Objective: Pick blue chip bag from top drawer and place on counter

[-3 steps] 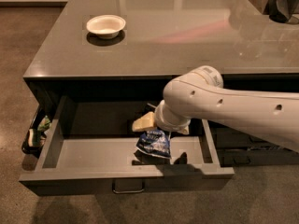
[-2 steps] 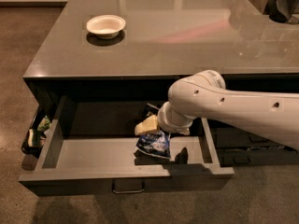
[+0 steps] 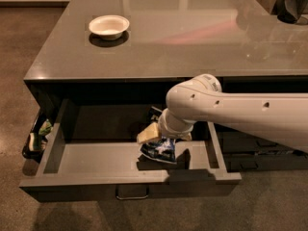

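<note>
- Gripper (image 3: pixel 155 137) low inside top drawer (image 3: pixel 91 160), open at top of crinkled foil blue chip bag (image 3: pixel 159 151).
- Glossy grey counter (image 3: pixel 192 42); round white bowl (image 3: pixel 109 26) on it.

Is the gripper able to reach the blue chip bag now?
Probably yes: the top drawer stands open, and the gripper is inside it, directly at the blue chip bag, with nothing between.

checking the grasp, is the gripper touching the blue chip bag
Not touching yet. The camera view shows the gripper down in the top drawer, with the blue chip bag still below it, between the open fingers.
</note>
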Robot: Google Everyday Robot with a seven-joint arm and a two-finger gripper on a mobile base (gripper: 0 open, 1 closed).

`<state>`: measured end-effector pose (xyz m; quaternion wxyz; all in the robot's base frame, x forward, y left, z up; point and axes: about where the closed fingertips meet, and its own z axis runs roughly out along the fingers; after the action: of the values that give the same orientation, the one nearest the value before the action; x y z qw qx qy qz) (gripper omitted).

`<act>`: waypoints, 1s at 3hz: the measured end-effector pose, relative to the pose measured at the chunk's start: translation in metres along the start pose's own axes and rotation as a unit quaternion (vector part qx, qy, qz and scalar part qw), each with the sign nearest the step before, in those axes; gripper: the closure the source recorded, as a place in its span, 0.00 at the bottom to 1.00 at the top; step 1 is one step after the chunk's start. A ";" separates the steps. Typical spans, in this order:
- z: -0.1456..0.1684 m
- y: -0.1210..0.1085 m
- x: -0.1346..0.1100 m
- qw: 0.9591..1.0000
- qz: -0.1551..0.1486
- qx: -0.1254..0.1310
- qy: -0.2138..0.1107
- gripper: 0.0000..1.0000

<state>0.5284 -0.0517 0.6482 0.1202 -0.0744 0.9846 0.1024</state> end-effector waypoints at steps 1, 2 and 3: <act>0.004 0.002 0.001 0.999 0.022 0.032 0.018 0.00; 0.007 0.001 0.003 0.999 0.021 0.035 0.020 0.00; 0.030 0.010 0.003 0.999 0.013 0.027 0.031 0.00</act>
<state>0.5300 -0.0357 0.6207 0.0899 -0.0618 0.9912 0.0750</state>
